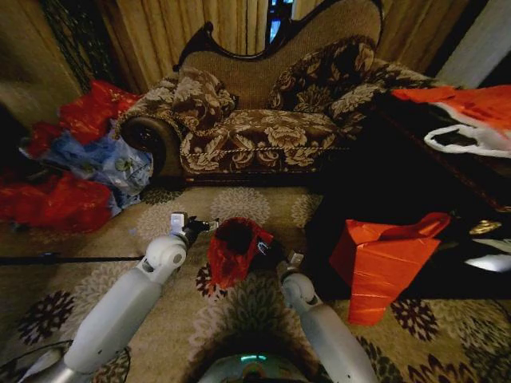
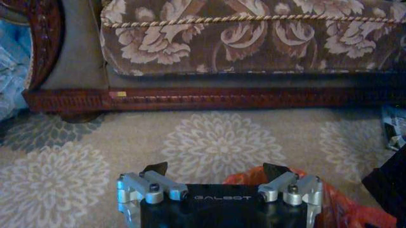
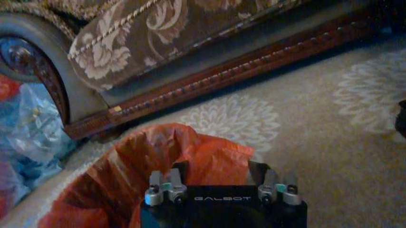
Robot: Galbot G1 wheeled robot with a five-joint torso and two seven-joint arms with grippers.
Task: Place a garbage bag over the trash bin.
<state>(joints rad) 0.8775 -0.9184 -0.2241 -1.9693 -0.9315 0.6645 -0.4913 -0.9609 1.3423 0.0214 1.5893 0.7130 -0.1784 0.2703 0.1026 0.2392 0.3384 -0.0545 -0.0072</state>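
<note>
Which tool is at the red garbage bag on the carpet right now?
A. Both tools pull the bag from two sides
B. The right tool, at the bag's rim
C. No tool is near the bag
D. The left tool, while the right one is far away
B. The right tool sits at the rim of the garbage bag, with its fingers still closing on the red plastic, while the left tool is open over the carpet beside the bag.

The garbage bag (image 1: 234, 249) sits on the carpet (image 1: 239, 203) before the sofa (image 1: 263, 120), between the left tool (image 1: 204, 227) and the right tool (image 1: 267, 249).
</note>
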